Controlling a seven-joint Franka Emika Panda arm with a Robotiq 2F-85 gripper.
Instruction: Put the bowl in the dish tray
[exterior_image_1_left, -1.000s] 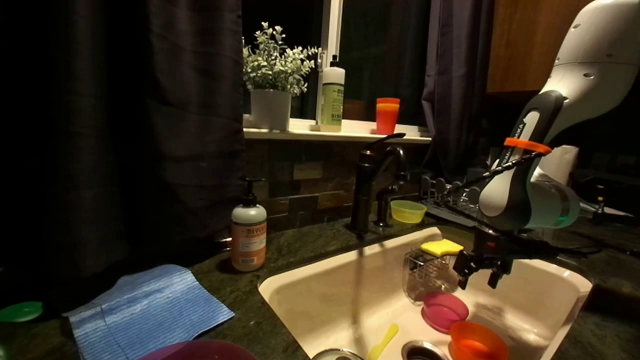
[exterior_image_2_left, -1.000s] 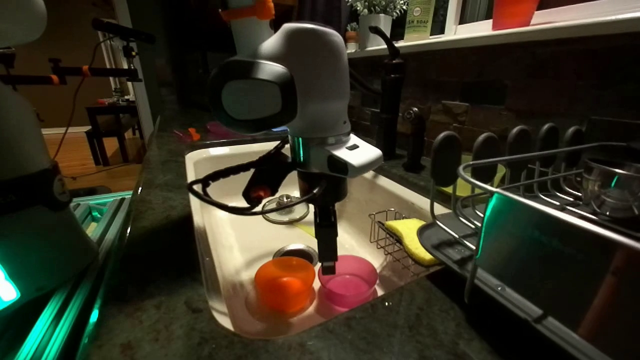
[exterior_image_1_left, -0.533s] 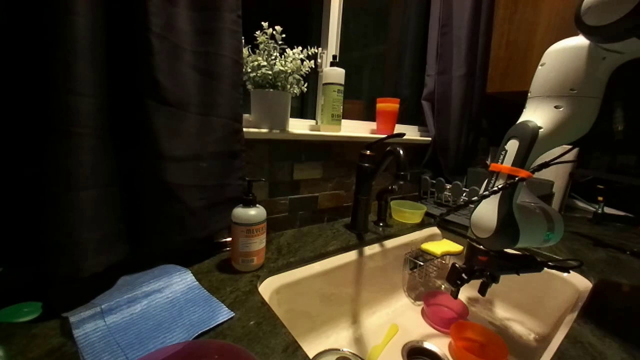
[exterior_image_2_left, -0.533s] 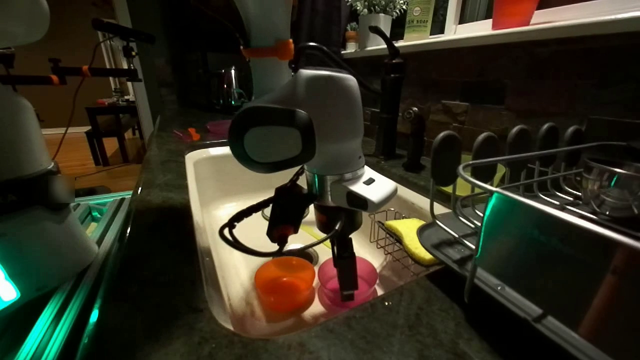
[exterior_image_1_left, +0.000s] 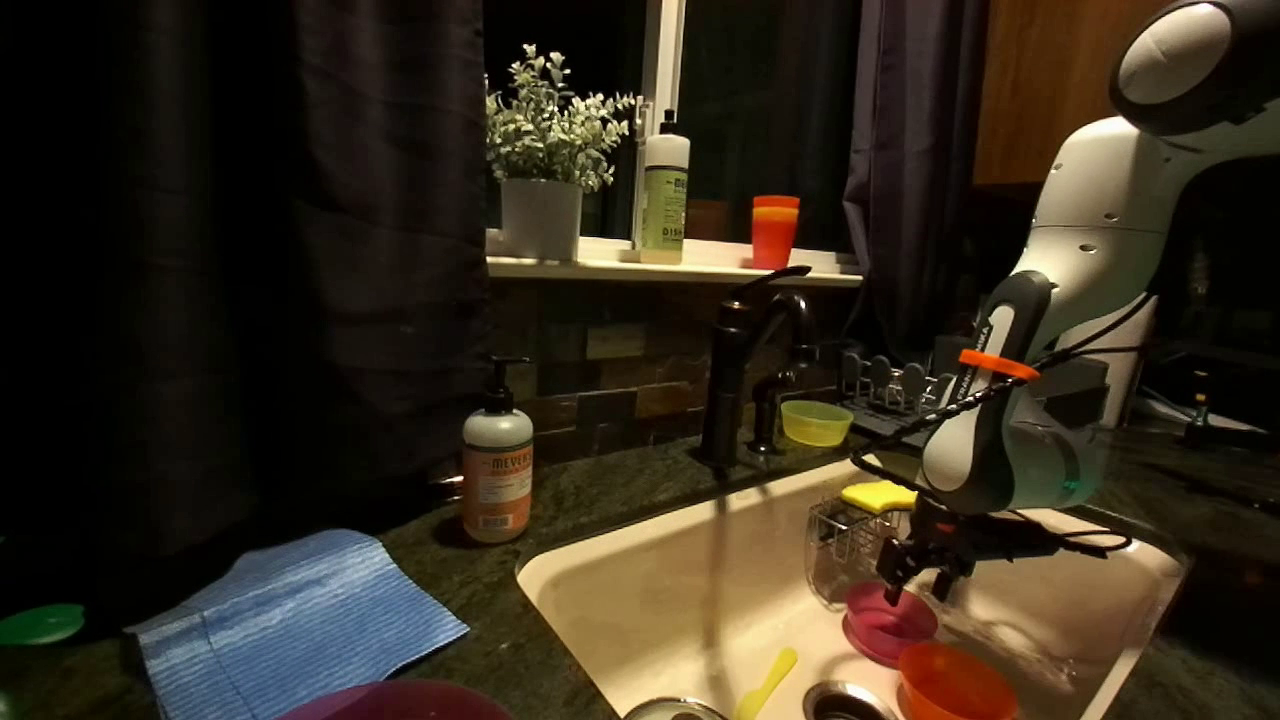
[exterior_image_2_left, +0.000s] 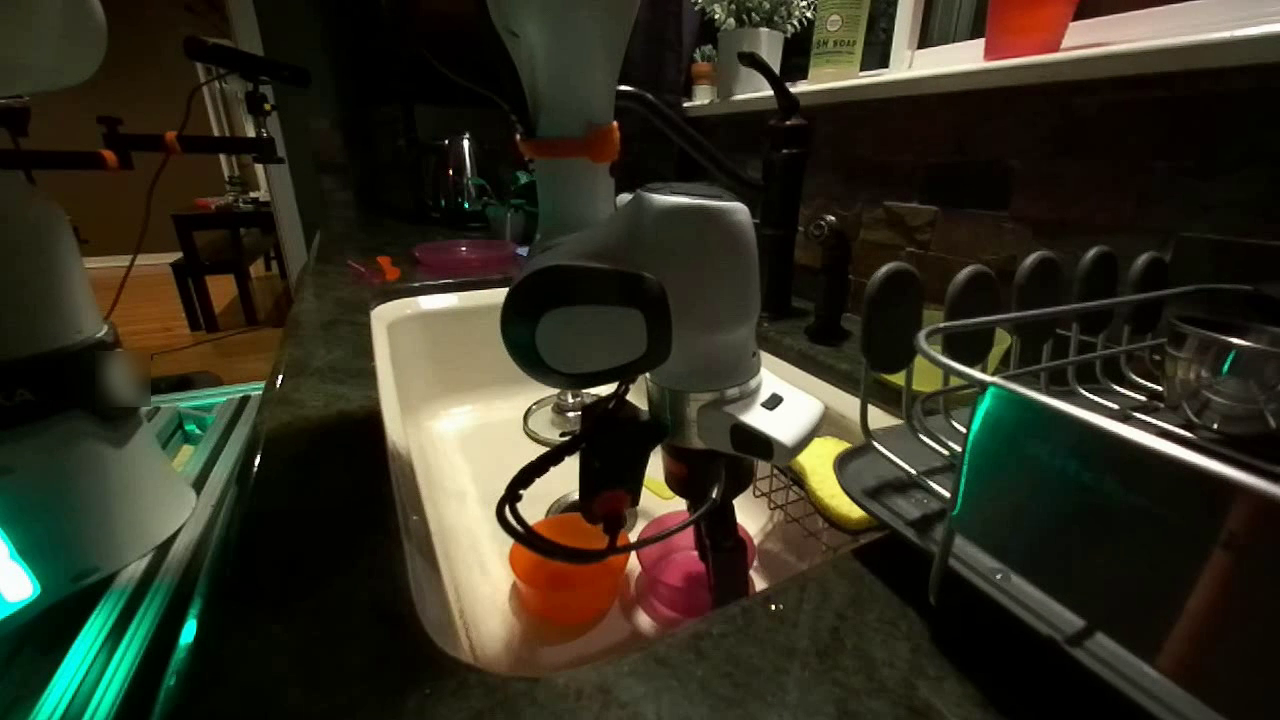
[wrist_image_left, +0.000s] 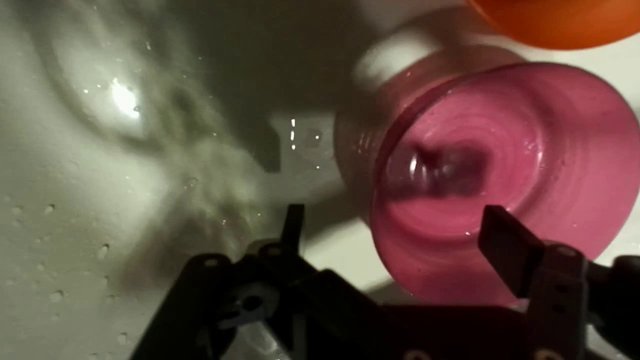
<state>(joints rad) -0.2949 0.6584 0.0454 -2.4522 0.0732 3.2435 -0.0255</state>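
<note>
It cannot be told whether the gripper (wrist_image_left: 394, 220) touches the pink bowl (wrist_image_left: 520, 150); the wrist view's top edge crops the orange bowl (wrist_image_left: 565, 22). In an exterior view, a finger (exterior_image_2_left: 725, 560) partly hides the pink bowl by the sink's (exterior_image_2_left: 430, 350) nearest edge, and the right margin crops the dish rack (exterior_image_2_left: 1060, 490).

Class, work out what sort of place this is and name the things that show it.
Most likely a kitchen, perhaps in a home: there is a cream sink, a dark faucet beside it, and a dish rack nearby.
</note>
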